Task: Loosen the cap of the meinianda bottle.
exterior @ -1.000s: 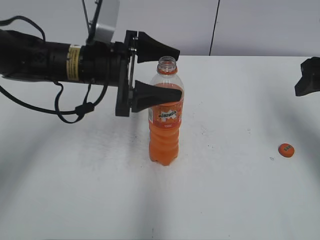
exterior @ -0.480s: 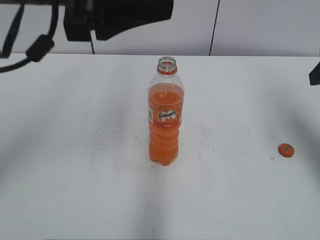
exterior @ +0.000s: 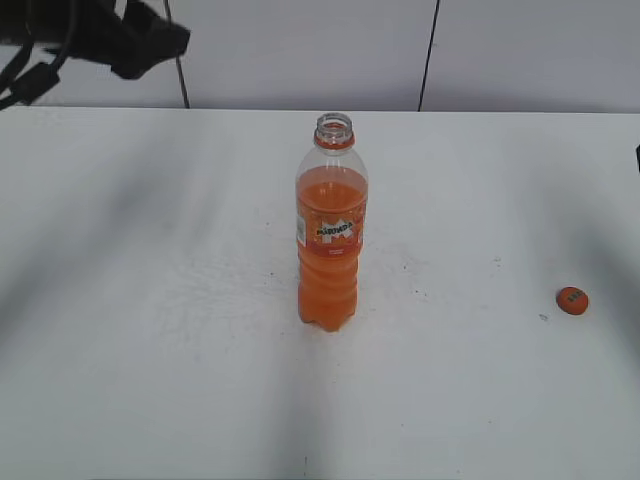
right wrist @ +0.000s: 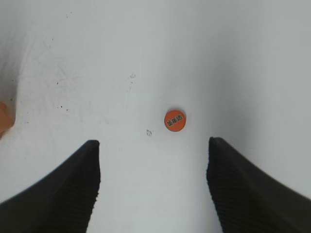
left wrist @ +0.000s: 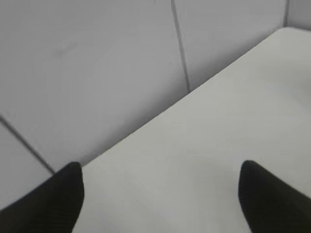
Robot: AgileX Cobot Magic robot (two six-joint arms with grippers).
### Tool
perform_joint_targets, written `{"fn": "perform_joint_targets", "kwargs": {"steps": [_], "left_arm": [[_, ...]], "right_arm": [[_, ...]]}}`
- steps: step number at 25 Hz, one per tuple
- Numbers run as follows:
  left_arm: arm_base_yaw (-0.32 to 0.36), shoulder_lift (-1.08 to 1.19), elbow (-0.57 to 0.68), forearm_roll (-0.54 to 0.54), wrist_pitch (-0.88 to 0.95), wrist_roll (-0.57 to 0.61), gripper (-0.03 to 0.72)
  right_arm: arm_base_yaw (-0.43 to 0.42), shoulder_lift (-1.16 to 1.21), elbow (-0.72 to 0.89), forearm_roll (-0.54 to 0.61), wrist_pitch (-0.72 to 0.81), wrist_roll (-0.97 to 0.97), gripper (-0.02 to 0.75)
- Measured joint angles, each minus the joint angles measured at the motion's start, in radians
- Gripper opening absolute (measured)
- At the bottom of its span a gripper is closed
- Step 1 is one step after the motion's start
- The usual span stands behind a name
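Observation:
The meinianda bottle [exterior: 332, 235] stands upright mid-table, its neck open and capless. A sliver of it shows at the left edge of the right wrist view [right wrist: 4, 116]. The orange cap [exterior: 572, 300] lies flat on the table at the right, and in the right wrist view [right wrist: 174, 120] it sits just beyond the fingertips. My right gripper [right wrist: 153, 145] is open and empty above the table; in the exterior view only a dark sliver shows at the right edge. My left gripper [left wrist: 160, 170] is open and empty, raised at the far left [exterior: 140, 42], facing the wall.
The white table [exterior: 150, 330] has faint scuff marks around the bottle. A grey panelled wall [exterior: 500, 50] stands behind the table's far edge. Black cables of the left arm hang at the top left [exterior: 25, 70].
My left arm has let go near the bottle's neck and pulled up and away to the top left. My right arm has drawn back almost out of the exterior view. Bottle and cap have not moved.

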Motion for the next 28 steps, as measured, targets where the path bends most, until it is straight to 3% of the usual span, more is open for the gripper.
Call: {"fn": "perform_joint_targets", "kwargs": {"steps": [4,9,12,15,20,24,28], "left_arm": [[0.05,0.045,0.078,-0.072,0.18,-0.033,0.591],[0.08,0.074,0.11,-0.399,0.489,0.018,0.591],[0.081,0.074,0.11,-0.624,0.504,0.235,0.591],[0.08,0.074,0.11,-0.943,0.552,0.569,0.591],[0.08,0.074,0.06,-1.465,0.784,1.09,0.591],[0.08,0.074,-0.026,-1.762,0.965,1.43,0.59],[0.078,0.073,-0.063,-1.893,1.089,1.556,0.59]], "right_arm": [[0.0,-0.015,0.0,0.0,0.045,0.0,0.514],[0.0,-0.027,0.0,-0.001,0.091,0.0,0.514],[0.0,-0.027,0.0,-0.001,0.115,0.0,0.514],[0.0,-0.027,0.0,-0.001,0.134,0.0,0.514],[0.0,-0.028,0.0,0.0,0.152,0.0,0.514],[0.0,-0.028,0.0,0.0,0.165,0.001,0.514],[0.0,-0.028,0.0,0.0,0.2,0.009,0.514]]}}
